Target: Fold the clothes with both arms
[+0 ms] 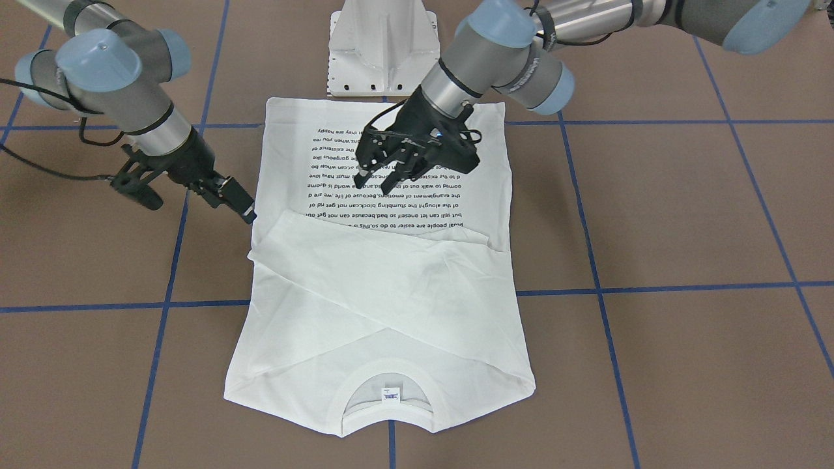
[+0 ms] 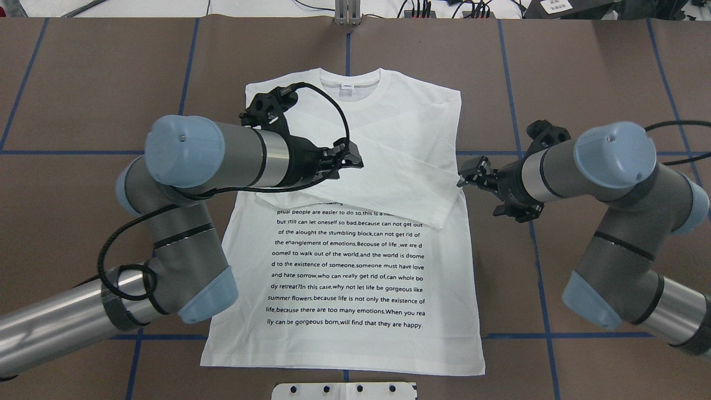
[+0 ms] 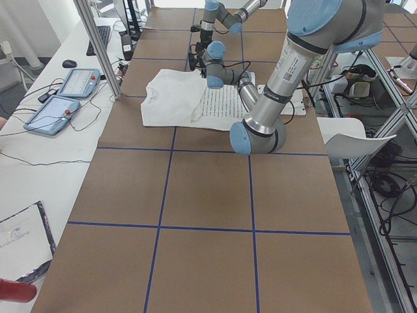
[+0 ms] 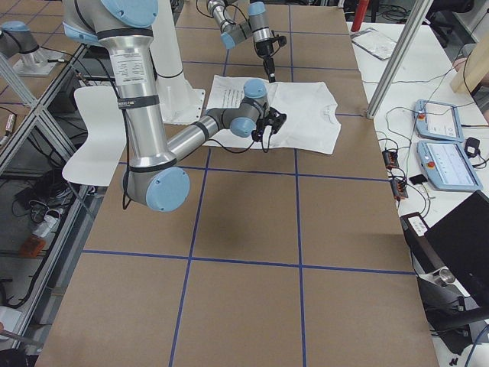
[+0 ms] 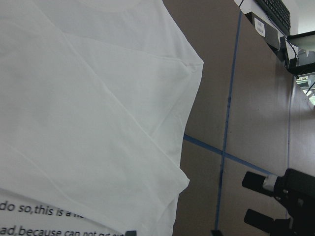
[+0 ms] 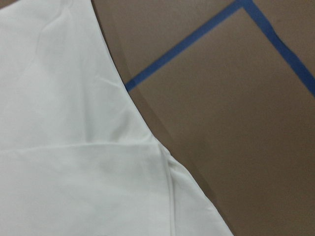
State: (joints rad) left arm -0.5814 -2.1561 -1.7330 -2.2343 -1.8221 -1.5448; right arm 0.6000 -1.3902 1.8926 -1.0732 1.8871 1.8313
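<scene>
The white long-sleeved T-shirt lies flat in the middle of the counter, print side up, with its hem toward the robot and its ribbed collar at the far end. Both sleeves are crossed over the chest, covering the top lines of the black printed text. The cloth is smooth apart from a few soft diagonal creases. The left tool hangs above the print, its fingers apparently apart and holding nothing. The right tool, fingers spread and empty, sits just beside the shirt's edge where the sleeve turns in. The body fold looks to be next. Each tool should pinch a matching point on either side, lift evenly, and carry the cloth over without dragging the crossed sleeves loose.
</scene>
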